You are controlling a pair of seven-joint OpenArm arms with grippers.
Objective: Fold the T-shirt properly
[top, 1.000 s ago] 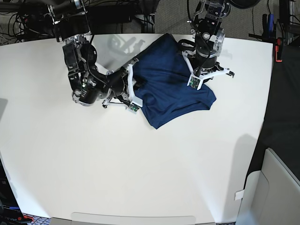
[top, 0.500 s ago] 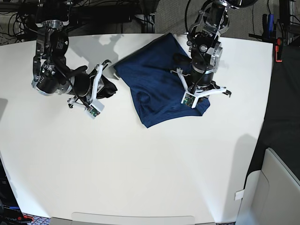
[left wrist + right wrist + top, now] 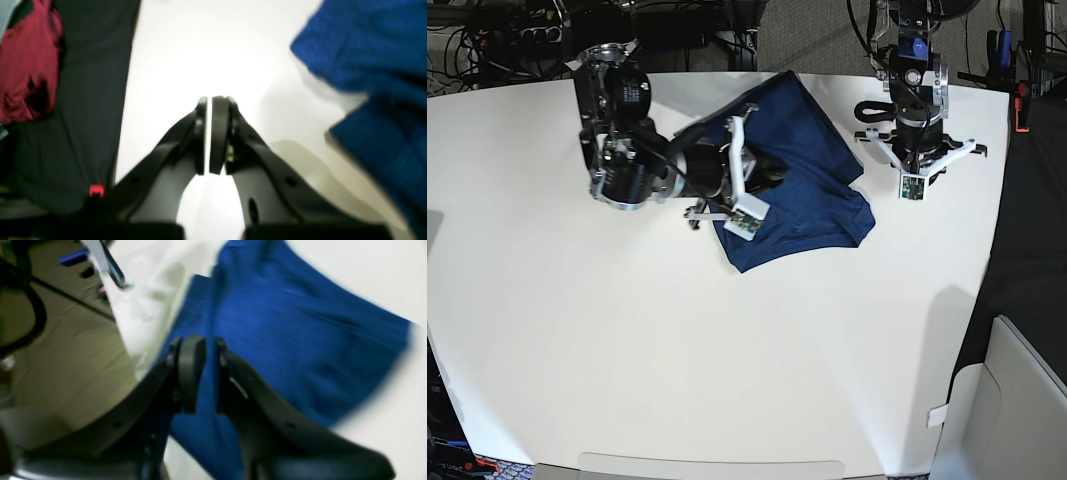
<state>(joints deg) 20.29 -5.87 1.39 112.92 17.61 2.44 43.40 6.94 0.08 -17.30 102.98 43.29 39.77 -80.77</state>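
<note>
The dark-blue T-shirt (image 3: 812,200) lies bunched and partly folded on the white table (image 3: 727,350), toward its far side. My right gripper (image 3: 772,178) hangs over the shirt's left half. In the right wrist view the right gripper (image 3: 205,340) has its jaws a narrow gap apart, empty above the blue cloth of the T-shirt (image 3: 300,340). My left gripper (image 3: 916,160) stands off the shirt's right edge above bare table. The left gripper (image 3: 210,98) is shut with nothing in it, and the T-shirt (image 3: 367,50) lies to its left.
The table's right edge (image 3: 1003,200) runs close beside the left arm, with dark floor beyond it. A red cloth (image 3: 30,63) lies on that floor past the edge. A grey bin (image 3: 1017,410) stands at the lower right. Cables crowd the far side.
My right arm swung out to the left, dragging the shirt's left edge, then came back over the shirt. My left arm left the shirt's right side and moved further right.
</note>
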